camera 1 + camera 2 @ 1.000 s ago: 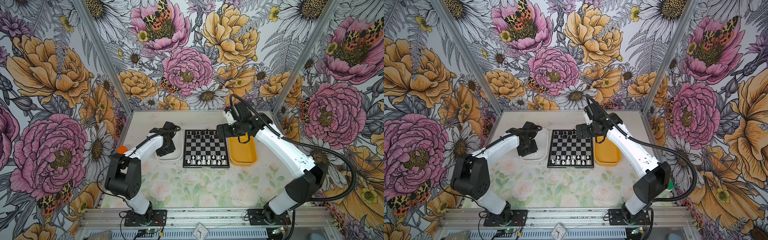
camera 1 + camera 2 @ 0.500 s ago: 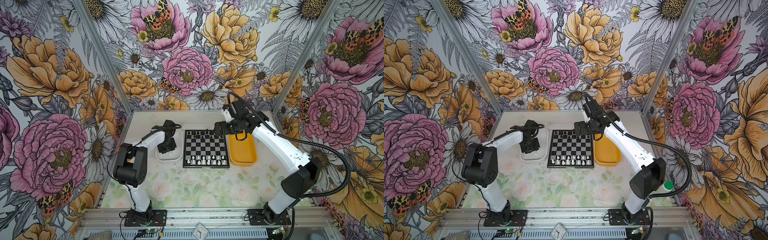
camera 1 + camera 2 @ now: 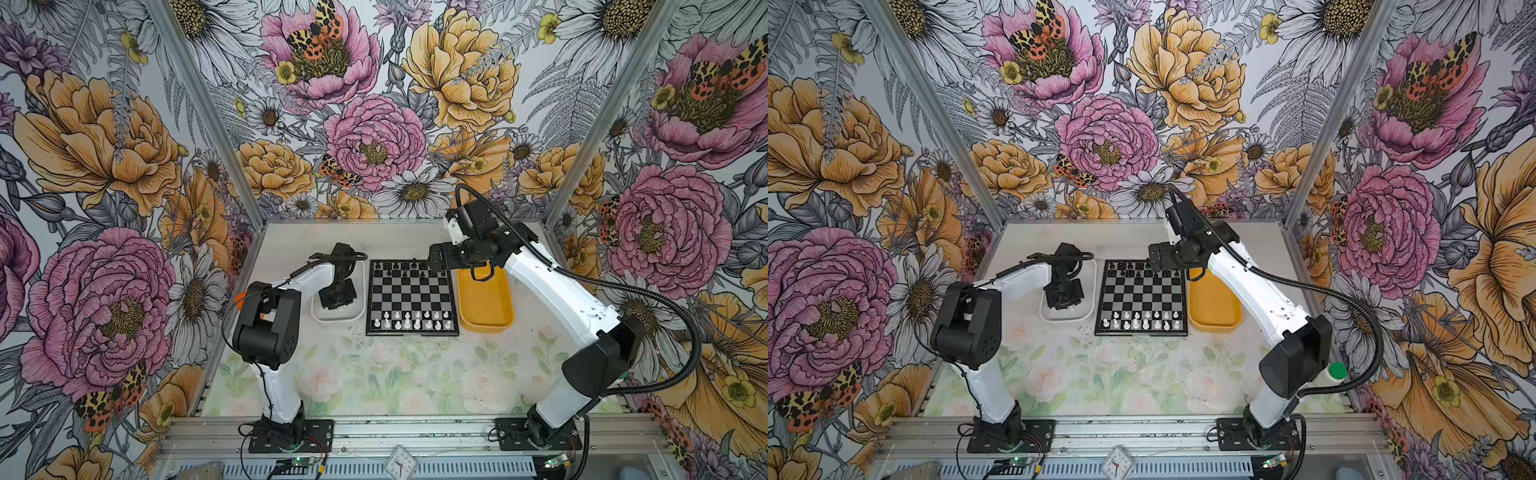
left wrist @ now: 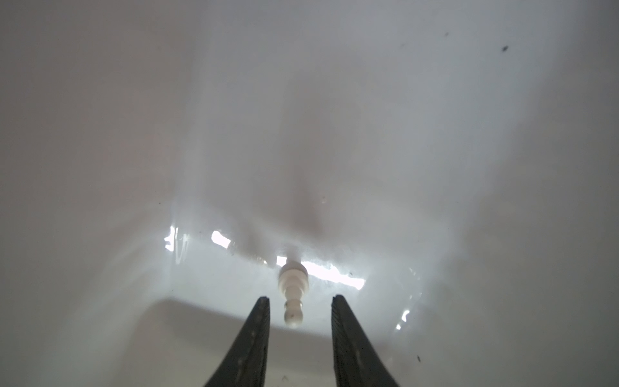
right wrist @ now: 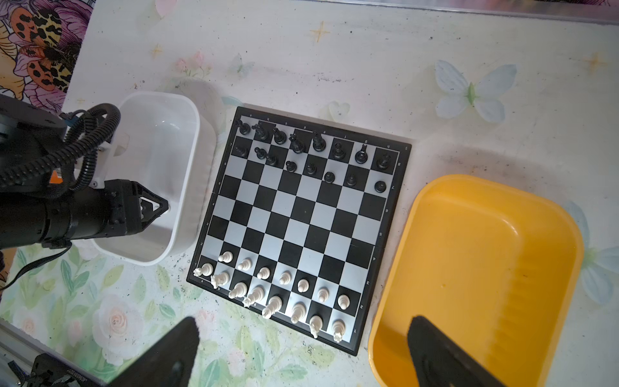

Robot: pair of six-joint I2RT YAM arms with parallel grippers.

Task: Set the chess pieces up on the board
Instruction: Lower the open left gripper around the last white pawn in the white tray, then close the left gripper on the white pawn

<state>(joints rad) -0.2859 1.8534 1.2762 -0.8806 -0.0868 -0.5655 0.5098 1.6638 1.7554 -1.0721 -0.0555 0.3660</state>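
In both top views the board lies flat on the table between a white tray and a yellow tray, close beside each. The black pieces stand along its far two rows and the white pieces along its near two. The left gripper points down into the white tray, while the right gripper hangs over the board's far corner on the yellow-tray side. In a top view that right claw is seen side-on, so its spread is hard to read there. The left wrist view looks into the white tray, where a white pawn sits low by the tray wall with its round head toward the camera. The two dark fingers flank that head with a sliver of daylight on each side, so the left claw is released and brackets the pawn without pinching it. In the right wrist view the right claw's fingers are spread wide and hold nothing. One tip is above the table and the other above the yellow tray. Between them lie the board and its ranks of chessmen, white nearer the fingertips and black farther off.
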